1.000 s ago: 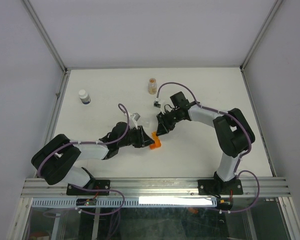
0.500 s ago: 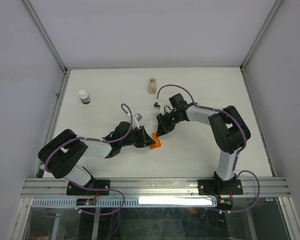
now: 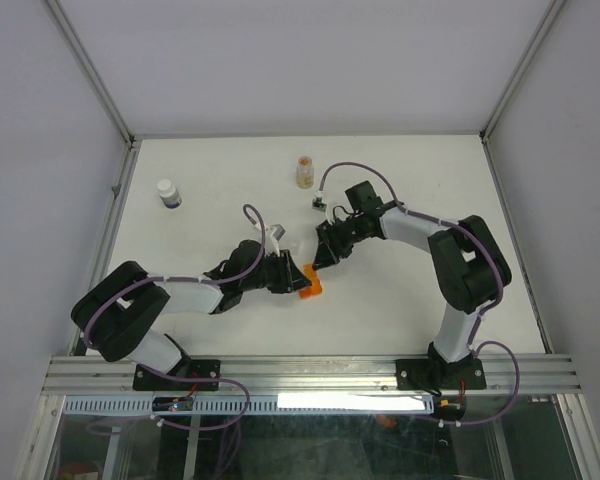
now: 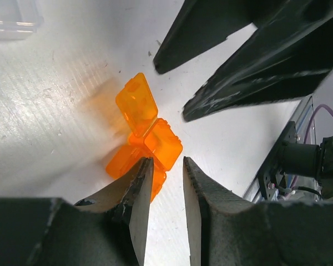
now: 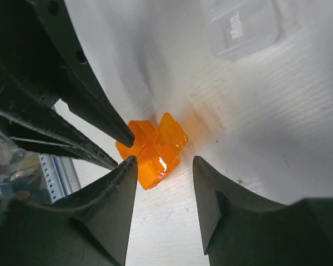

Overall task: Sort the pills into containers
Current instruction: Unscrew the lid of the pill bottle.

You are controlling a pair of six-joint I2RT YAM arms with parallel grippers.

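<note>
A stubby translucent orange container [image 3: 310, 284] with flipped-open lids lies on the white table. It shows in the left wrist view [image 4: 155, 138] and the right wrist view [image 5: 155, 141]. My left gripper [image 3: 293, 276] [image 4: 166, 162] is narrowly open, with its left finger tip against the container's near edge and part of that edge between the jaws, not gripped. My right gripper [image 3: 323, 262] [image 5: 164, 160] is open and empty just short of it on the opposite side. A clear vial [image 3: 305, 172] with orange-tan contents and a white bottle with a dark band [image 3: 168, 193] stand far back. No loose pills show.
A clear plastic cap [image 5: 244, 25] lies on the table just beyond the orange container, and it also shows in the left wrist view [image 4: 11, 19]. The two grippers' fingers point at each other, close together. Metal frame posts line the table's sides.
Both grippers have shifted only slightly around the orange container. The right wrist has edged a little up and right. The container has stayed in place.
</note>
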